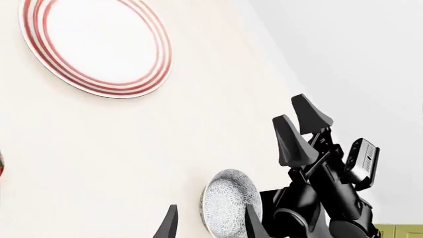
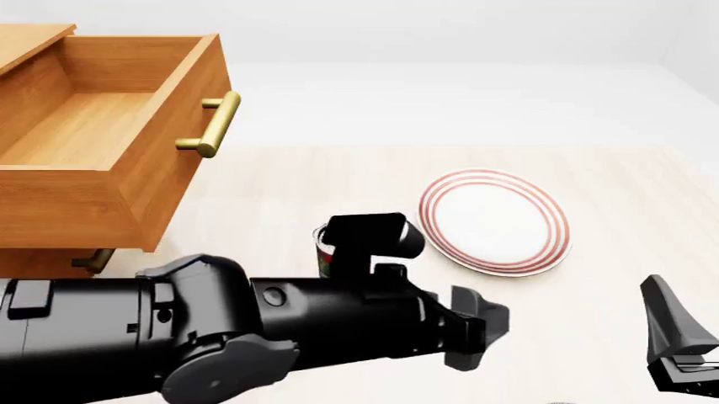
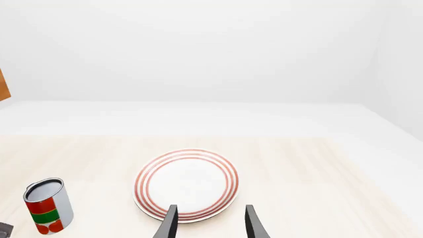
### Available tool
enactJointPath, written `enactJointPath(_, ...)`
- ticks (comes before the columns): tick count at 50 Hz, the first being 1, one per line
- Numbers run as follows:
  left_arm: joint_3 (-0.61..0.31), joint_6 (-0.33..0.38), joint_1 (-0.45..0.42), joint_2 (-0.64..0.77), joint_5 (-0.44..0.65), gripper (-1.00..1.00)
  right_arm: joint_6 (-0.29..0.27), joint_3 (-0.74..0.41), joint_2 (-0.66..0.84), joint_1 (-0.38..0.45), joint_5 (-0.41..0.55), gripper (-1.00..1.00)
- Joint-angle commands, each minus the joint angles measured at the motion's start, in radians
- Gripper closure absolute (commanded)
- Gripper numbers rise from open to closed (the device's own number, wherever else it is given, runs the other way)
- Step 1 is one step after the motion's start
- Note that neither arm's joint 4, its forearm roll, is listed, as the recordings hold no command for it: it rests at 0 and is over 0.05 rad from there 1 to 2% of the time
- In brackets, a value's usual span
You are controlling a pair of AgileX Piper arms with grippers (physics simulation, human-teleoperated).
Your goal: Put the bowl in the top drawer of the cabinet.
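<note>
Wooden top drawer [image 2: 79, 126] 1 | bowl [image 1: 228, 201] 1 | plate [image 2: 494, 220] 1 | can [image 3: 47, 206] 1 | end effectors both parted, empty

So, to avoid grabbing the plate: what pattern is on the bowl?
Dense dark blue-grey floral on white; the bowl shows best in the left wrist view.

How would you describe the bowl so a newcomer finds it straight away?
Start at the pale wooden table in the left wrist view, where the flat plate with red rings lies. The bowl sits apart from it, close to the black right arm and between the left tool tips. It is the only deep dish, covered in dense blue-grey floral pattern.
</note>
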Motion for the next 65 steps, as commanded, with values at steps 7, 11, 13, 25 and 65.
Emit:
enactJointPath(7, -0.021, -0.085, -0.006, 0.088, -0.026, -1.0, 0.0, 0.0, 0.0, 0.0, 0.0, -1.0)
enactJointPath(11, -0.027, -0.085, -0.008, 0.099, -0.026, -1.0, 0.0, 0.0, 0.0, 0.0, 0.0, -1.0)
enactJointPath(13, -0.028, -0.088, -0.009, 0.107, -0.028, -1.0, 0.0, 0.0, 0.0, 0.0, 0.0, -1.0)
enactJointPath(25, -0.013, -0.123, -0.032, 0.16, -0.07, -1.0, 0.0, 0.0, 0.0, 0.0, 0.0, -1.0)
enactJointPath(65, -0.02, -0.18, -0.098, 0.286, -0.137, -1.0, 0.0, 0.0, 0.0, 0.0, 0.0, -1.0)
